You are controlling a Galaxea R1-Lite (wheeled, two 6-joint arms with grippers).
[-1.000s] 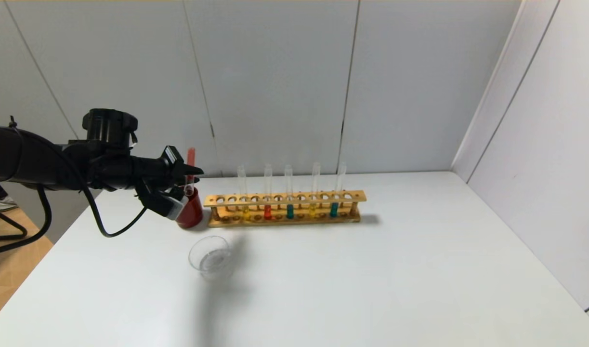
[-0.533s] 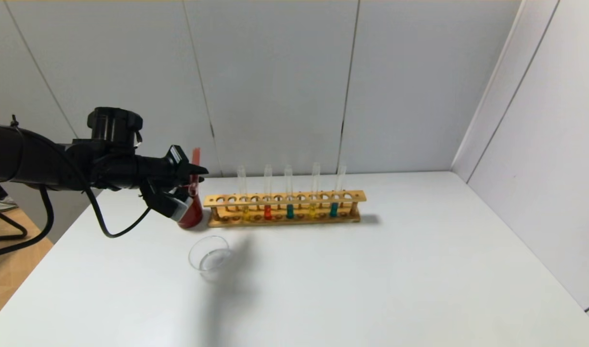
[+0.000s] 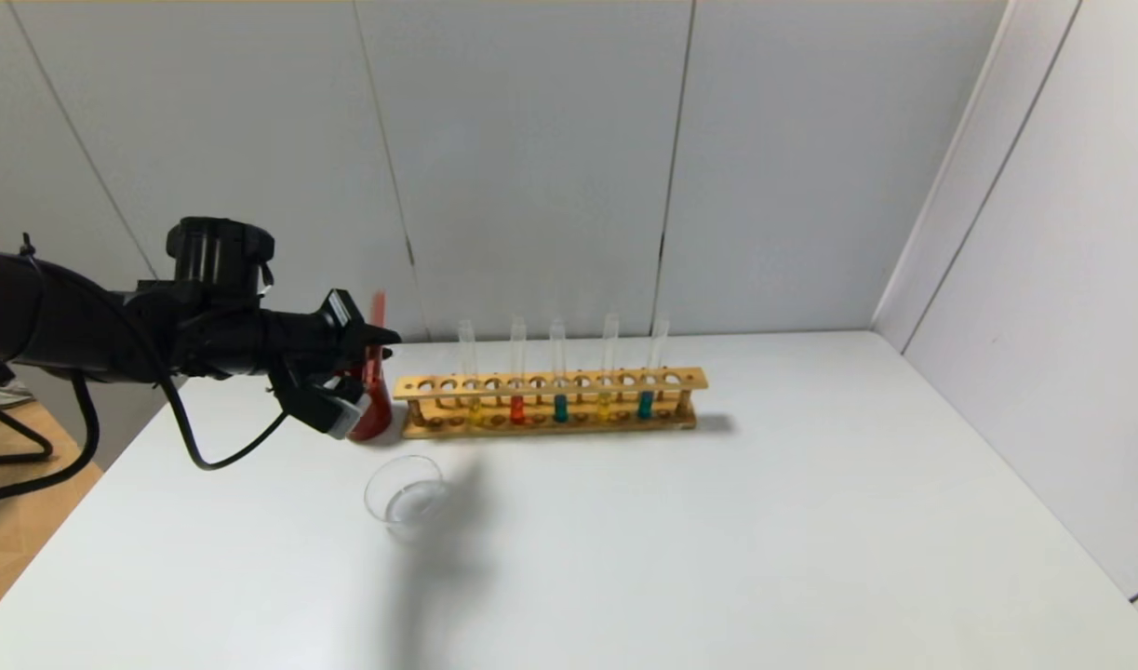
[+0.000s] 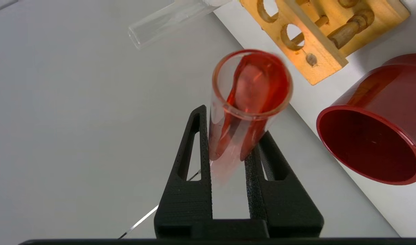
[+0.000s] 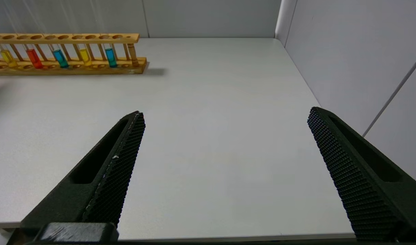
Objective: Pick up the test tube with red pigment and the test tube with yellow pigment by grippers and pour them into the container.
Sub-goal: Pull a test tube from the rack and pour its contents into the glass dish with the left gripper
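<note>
Left gripper (image 3: 375, 340) with red-stained tube (image 4: 243, 112) has sunk slightly.

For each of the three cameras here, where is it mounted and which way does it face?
Head view: above the table, looking forward and down at the rack, glass dish and left pincer.
Left wrist view: behind the left pincer, looking along its fingers shut on a red-stained tube, with the red cup beside it.
Right wrist view: behind the open right pincer, facing across the table.
Shared: all three show the rack; the head and left wrist views share the cup.
</note>
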